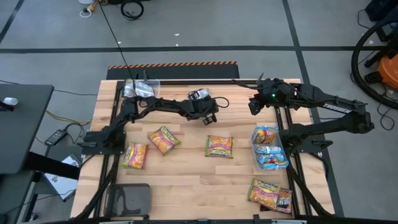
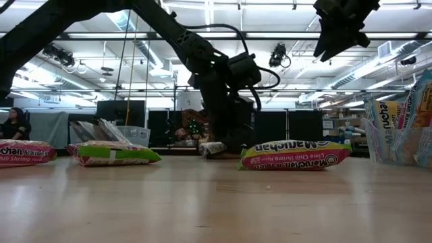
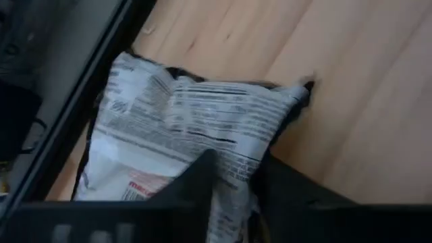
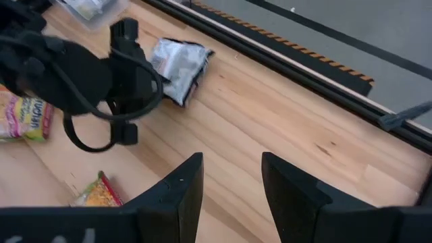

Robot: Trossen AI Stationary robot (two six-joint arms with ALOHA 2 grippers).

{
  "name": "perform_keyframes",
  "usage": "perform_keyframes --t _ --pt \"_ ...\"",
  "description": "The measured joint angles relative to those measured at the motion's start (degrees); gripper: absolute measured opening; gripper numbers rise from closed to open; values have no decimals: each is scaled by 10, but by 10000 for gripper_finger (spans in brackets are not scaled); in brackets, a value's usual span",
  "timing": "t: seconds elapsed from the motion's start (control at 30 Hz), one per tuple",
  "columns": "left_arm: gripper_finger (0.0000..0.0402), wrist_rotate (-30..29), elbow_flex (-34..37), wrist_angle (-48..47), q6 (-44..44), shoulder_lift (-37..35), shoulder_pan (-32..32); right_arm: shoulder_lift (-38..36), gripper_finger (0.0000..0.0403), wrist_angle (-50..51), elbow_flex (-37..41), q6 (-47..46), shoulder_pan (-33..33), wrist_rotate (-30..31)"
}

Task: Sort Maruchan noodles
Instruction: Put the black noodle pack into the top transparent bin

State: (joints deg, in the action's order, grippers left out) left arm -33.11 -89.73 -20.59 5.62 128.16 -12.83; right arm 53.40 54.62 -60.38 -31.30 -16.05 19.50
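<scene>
We noted the left gripper [image 1: 209, 116] lowered near the far edge of the table [image 1: 186, 186], over a silver-and-black noodle packet [image 1: 199, 95] lying flat just beside the table's dark rail. In the left wrist view the packet [image 3: 196, 128] lay printed back up, with one dark finger [image 3: 196, 182] overlapping its near edge and the other on the far side of the same edge; the jaws were part-way closed about that edge, though we could not confirm a firm pinch. We judged the packet light, crinkly and slippery, with a brittle noodle block inside, so a modest squeeze on the sealed edge or across the short side seemed safest. The right gripper [image 1: 254, 104] hovered above the far right of the table, jaws spread and empty, as the right wrist view showed [image 4: 229, 182]. Several orange-yellow packets [image 1: 219, 146] lay loose mid-table, and a clear bin [image 1: 269, 147] on the right held blue ones.
</scene>
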Motion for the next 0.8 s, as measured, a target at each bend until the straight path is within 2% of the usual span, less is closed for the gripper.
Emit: perform_keyframes --t 0.1,0.17,0.33,0.5,0.67,0.8 --pt "30 22 0 -7 -7 -10 0 -6 157 -8 0 2 0 -4" --pt "11 56 1 -22 -5 -27 0 -11 157 -11 0 6 0 -6" --pt "10 142 -22 -108 18 -107 -13 -13 157 -10 0 23 0 -7" --pt "10 183 -66 -281 45 -219 -64 -10 157 -10 0 35 0 -7" --pt "9 198 -75 -442 91 -356 -164 -8 157 -16 0 31 0 -11" --pt "9 203 -74 -522 123 -422 -281 -8 157 -31 0 22 3 -11"
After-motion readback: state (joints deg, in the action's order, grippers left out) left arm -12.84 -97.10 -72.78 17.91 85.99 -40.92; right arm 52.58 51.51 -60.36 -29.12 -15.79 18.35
